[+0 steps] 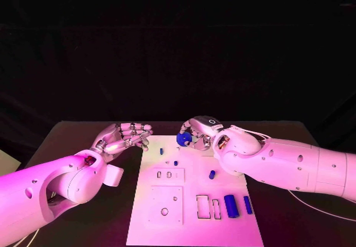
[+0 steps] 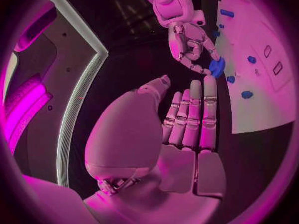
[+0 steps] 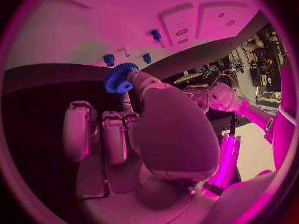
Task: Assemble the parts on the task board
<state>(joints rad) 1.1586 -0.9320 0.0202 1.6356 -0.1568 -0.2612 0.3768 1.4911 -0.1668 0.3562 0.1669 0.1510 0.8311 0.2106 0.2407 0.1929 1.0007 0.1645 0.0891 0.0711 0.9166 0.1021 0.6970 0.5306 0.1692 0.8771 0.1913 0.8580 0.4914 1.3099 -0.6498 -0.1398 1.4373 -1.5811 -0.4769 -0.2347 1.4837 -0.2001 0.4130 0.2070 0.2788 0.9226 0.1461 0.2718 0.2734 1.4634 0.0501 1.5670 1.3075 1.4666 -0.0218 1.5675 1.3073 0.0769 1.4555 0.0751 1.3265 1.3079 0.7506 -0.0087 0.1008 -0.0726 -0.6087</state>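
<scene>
The right hand (image 1: pixel 201 135) pinches a blue gear (image 1: pixel 183 138) over the far edge of the task board (image 1: pixel 194 226), above small blue pegs (image 1: pixel 176 163). The left hand (image 1: pixel 126 136) hovers beside the board's far left corner, fingers extended together, holding nothing, farther from the gear

No readable text, labels or numbers — except a white '0' mark on the back of the right hand.

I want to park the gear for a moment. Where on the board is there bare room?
The task board is bare along its near edge, below the rectangular cut-outs. The far end is crowded: small pegs stand there, and the right hand holds the blue gear above it.
</scene>
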